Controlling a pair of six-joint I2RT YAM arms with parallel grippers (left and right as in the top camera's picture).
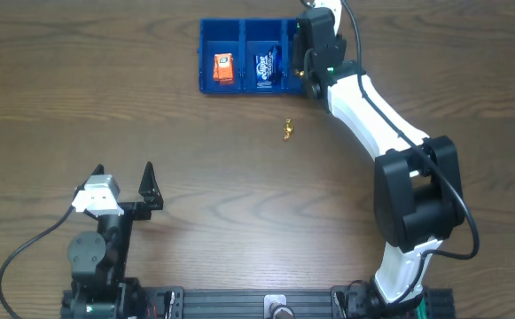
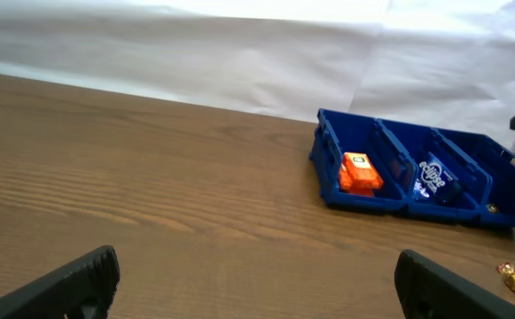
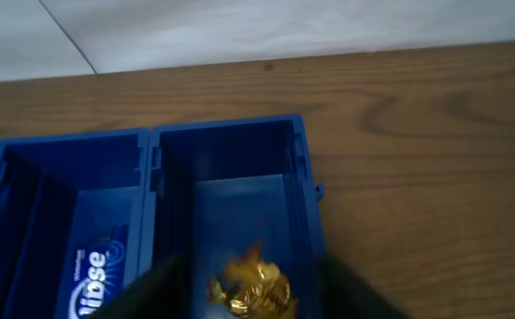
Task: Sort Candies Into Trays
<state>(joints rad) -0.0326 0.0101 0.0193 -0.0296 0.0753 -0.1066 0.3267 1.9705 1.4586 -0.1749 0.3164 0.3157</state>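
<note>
The left arm is sitting folded low at the near left of the bench (image 1: 106, 89), well apart from everything else. Its left gripper (image 1: 122, 175) is pointing towards the far side with its two fingers spread wide and nothing between them.

The blue tray (image 1: 206, 53) is lying at the far side, a little right of the middle, with three compartments side by side. The left compartment is holding an orange candy (image 1: 224, 69). The middle compartment is holding a blue packet (image 1: 266, 69). A loose gold candy (image 1: 288, 130) is lying on the bare bench just nearer than the tray's right end, touching nothing.

The right arm is standing at the near right and stretching far and leftwards, its white forearm slanting up to the tray's right end. Its right gripper (image 3: 244, 312) is hanging over the right compartment with the fingers parted wider than the second gold candy (image 3: 253, 283) between them. That candy is inside the right compartment, and neither finger appears to be touching it, though I cannot tell whether it is lying on the compartment floor.
</note>
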